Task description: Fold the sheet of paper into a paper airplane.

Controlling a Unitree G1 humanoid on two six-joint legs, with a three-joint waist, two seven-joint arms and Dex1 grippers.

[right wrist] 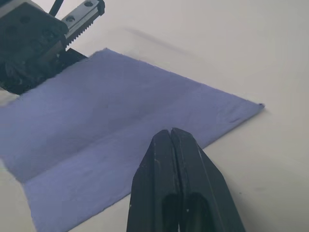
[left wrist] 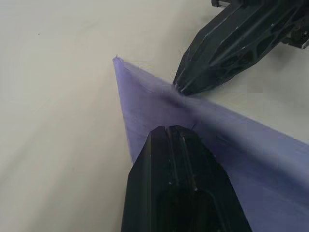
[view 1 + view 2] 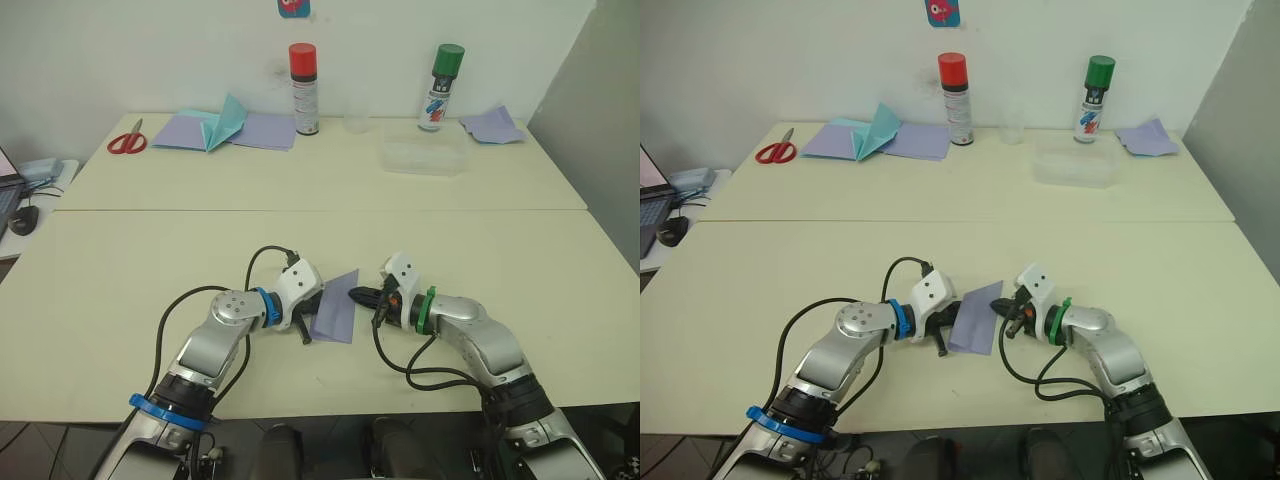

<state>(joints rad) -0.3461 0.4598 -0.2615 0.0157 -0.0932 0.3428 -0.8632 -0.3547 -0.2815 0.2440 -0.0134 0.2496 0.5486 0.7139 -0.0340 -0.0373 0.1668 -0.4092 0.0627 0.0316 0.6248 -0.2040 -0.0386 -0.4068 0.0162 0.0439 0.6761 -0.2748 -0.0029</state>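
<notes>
Early stage, by my read. The sheet of paper (image 3: 336, 312) lies on the near bench (image 3: 120, 300) between the two arms, a wide piece folded roughly in half, one lengthwise crease visible in the right wrist view. No pointed nose, no wing flaps yet, so nearly all the airplane folds are left. Left pincer (image 2: 177, 129): fingers closed together, pinching the paper's left side between them. Right pincer (image 1: 172, 133): fingers also closed together, tip at the paper's right edge, touching or just above it; hard to say which. Looks like the right tip is pinning or creasing the paper while the left pincer grips it. Far bench clutter, well away from the work: red scissors (image 3: 127, 140), teal folded paper (image 3: 224, 122) on more lavender sheets, red-capped spray can (image 3: 304, 88), green-capped spray can (image 3: 440, 86), clear plastic box (image 3: 424, 157), lavender scrap (image 3: 493, 125) at far right. Next fold likely needs one tip to lift a corner while the other holds.
</notes>
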